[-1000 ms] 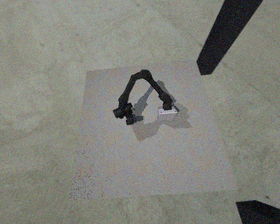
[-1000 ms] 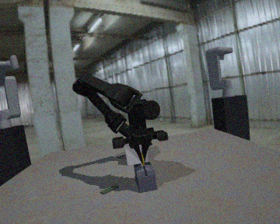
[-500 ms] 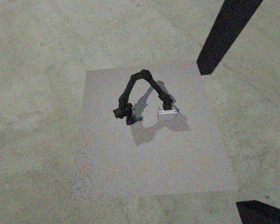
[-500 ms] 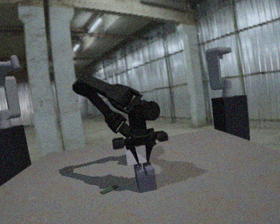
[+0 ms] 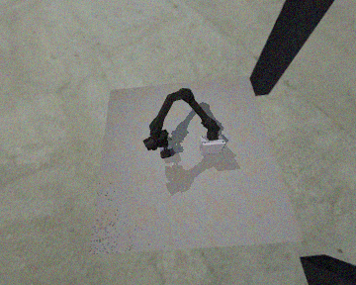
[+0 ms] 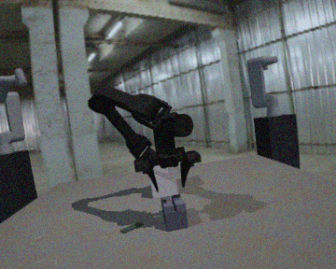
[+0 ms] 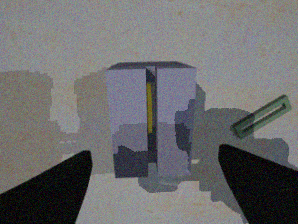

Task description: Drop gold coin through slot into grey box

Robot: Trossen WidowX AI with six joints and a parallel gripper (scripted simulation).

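While the black parallel-jaw gripper (image 7: 150, 175) is hovering above the closed grey box (image 7: 130, 115), its jaws are being held spread wide, with nothing pinched between them; one dark fingertip (image 7: 47, 187) is seen on each side of the box. Beyond the fingertips, the thin gold coin (image 7: 149, 107) is sitting edge-on in the narrow slot (image 7: 151, 145) of the box lid, clear of both fingers. Farther off, to the right of the box, the shallow dark-green holder (image 7: 262, 116) is lying apart on the pale flat table top (image 7: 150, 30).
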